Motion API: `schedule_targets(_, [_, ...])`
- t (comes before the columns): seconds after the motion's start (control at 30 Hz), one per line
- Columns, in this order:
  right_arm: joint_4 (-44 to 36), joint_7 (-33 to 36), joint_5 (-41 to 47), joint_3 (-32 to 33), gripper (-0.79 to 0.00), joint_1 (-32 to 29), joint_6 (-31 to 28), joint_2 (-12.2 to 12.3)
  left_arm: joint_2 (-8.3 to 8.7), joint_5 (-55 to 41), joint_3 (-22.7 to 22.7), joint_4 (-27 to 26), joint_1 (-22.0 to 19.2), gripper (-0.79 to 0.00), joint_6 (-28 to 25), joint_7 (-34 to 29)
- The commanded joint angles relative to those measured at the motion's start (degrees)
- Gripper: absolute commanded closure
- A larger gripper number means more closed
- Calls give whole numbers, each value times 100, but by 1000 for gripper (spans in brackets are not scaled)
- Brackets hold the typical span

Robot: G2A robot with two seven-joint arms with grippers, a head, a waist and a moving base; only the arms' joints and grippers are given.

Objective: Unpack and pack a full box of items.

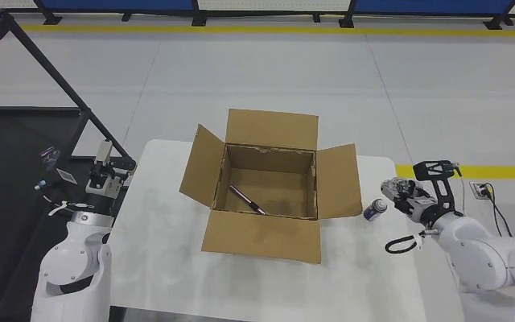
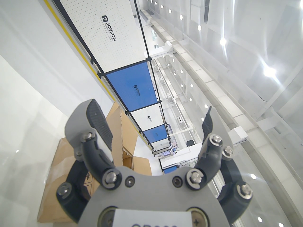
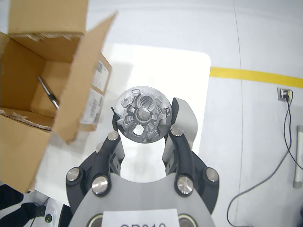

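**Round part held outside the box, one rod inside**

On the left, the left gripper [image 2: 151, 116] points up and away from the table, its jaws spread wide with nothing between them. In the middle, the cardboard box [image 1: 261, 237] stands open on the white table [image 1: 161, 241] with its flaps folded out, and a thin metal rod [image 1: 247, 200] lies slantwise on its floor. On the right, the right gripper [image 3: 144, 116] hangs over the table beside the box's right flap, jaws closed tight on a round grey metal part [image 3: 142, 128]. We judge this to be the packing half. Next we would lower the part into the box and release it.
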Motion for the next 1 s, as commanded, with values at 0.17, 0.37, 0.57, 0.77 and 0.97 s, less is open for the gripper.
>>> schedule_targets(0.17, [174,-225,71,-1273,0,1133,188,-104,0,0,0,0,0,-785,0,0])
schedule_targets(0.37, [1500,82,162,-3131,0,2648,-40,-375,0,0,0,0,0,-785,0,0])
schedule_targets(0.57, [3501,-4,530,-4971,0,4099,-131,-952,0,0,0,0,0,-785,0,0])
schedule_targets(0.77, [5322,-420,783,-6329,0,4943,-267,-1702,0,0,0,0,0,-785,0,0])
schedule_targets(0.97, [6743,-909,979,-6979,0,5311,-54,-2425,0,0,0,0,0,-785,0,0])
